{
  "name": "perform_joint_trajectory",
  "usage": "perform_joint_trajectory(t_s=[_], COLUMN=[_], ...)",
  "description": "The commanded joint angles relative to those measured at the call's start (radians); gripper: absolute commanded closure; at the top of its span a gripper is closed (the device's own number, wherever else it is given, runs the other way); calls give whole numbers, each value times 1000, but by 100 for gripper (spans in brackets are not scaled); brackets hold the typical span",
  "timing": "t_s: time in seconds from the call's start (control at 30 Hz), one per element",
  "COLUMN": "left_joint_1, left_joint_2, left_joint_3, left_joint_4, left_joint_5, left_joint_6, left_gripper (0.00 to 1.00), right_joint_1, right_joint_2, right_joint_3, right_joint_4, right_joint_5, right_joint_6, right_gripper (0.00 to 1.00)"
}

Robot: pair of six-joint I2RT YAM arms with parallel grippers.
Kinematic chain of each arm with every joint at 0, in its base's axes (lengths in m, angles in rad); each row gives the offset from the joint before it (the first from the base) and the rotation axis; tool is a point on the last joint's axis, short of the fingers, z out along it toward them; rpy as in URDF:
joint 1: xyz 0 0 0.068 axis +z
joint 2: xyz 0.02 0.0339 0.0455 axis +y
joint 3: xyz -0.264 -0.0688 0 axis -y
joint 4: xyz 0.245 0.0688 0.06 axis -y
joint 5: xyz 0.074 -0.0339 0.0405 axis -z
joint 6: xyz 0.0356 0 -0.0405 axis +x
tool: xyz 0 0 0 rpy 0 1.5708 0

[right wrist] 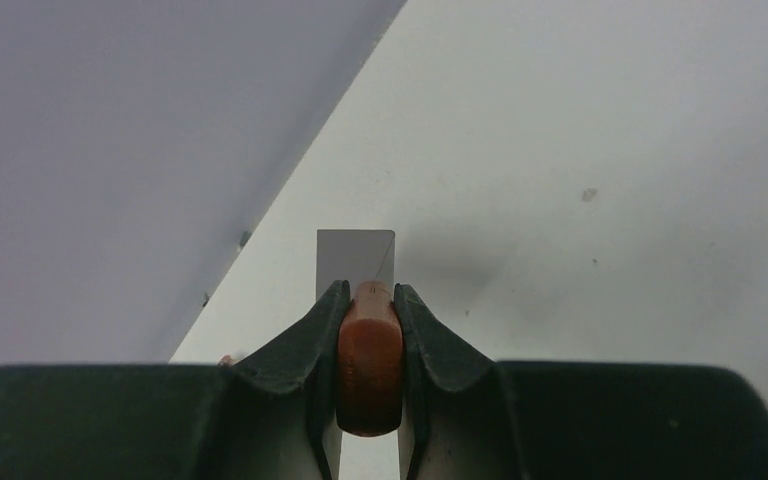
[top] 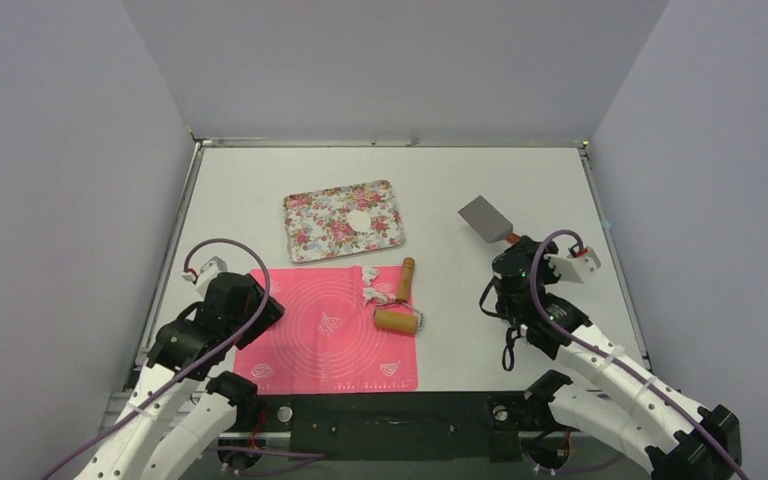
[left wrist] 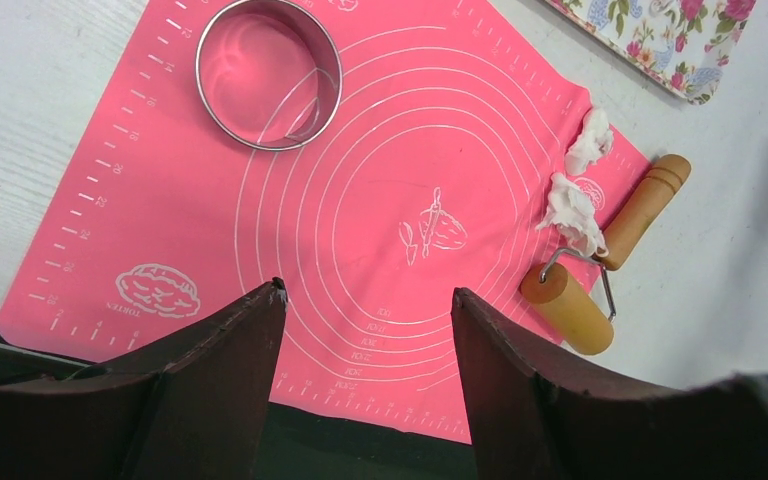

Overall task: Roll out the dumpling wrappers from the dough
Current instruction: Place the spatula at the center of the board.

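Left tool (left wrist: 368, 295): released, jaws spread wide with nothing between them, hanging over the lower left part of the pink mat (left wrist: 160, 200).
Right tool (right wrist: 370, 300): clenched on the brown wooden handle of the spatula (top: 485, 218). Its metal blade sits right of centre in the top view. Whether it rests on the counter (top: 520, 180) or hangs just above it cannot be told.
Dumpling wrapper (top: 360, 218): one pale, roughly round disc lying flat on the floral tray (top: 310, 215), above centre in the top view and well apart from both tools.
Ring cutter (left wrist: 268, 72): on the mat at the upper left of the left wrist view, with only pink showing inside it.
Dough scraps (left wrist: 575, 205): two ragged white lumps at the mat's right edge, just beside the rolling pin (left wrist: 600, 260).
How the wrapper will likely handle: very light, soft and limp, probably a little tacky. A pinch would likely crease, stretch or tear it.
Where to take hold: best not pinched at all. Slide the stiff, thin blade under one edge and carry the disc from below.
Scraps: soft enough to squash together, so a gentle pinch on the bulk should do.
Rolling pin: stiff and rigid, best taken by its wooden handle.
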Motion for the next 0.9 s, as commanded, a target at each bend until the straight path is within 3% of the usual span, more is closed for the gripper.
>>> perform_joint_trajectory(t_s=[0.0, 0.13, 0.2, 0.33, 0.37, 0.4, 0.47, 0.57, 0.73, 0.87], left_joint_1=[7, 7, 7, 7, 7, 7, 7, 6, 7, 7], left_joint_2=[34, 66, 86, 120, 123, 127, 130, 129, 120, 98], left_joint_3=[-10, 2, 19, 31, 31, 31, 33, 39, 47, 50], left_joint_4=[94, 108, 106, 123, 132, 136, 146, 149, 132, 134], left_joint_5=[43, 37, 25, 19, 20, 24, 25, 15, -13, -25], left_joint_6=[33, 61, 76, 83, 84, 84, 85, 90, 89, 72], left_gripper=[41, 40, 41, 40, 41, 40, 41, 41, 40, 40], right_joint_1=[6, 62, 104, 154, 167, 174, 190, 196, 197, 196], right_joint_2=[4, 103, 134, 140, 132, 127, 104, 62, 32, 8], right_joint_3=[-113, -168, -176, -235, -248, -274, -293, -269, -138, -75], right_joint_4=[17, 9, -36, -100, -103, -115, -162, -286, -672, -827], right_joint_5=[72, 70, 113, 91, 63, 48, 11, -2, 36, 90], right_joint_6=[389, 546, 611, 685, 703, 714, 710, 665, 629, 560], right_gripper=[100, 100, 94, 66, 52, 45, 18, 13, 11, 10])
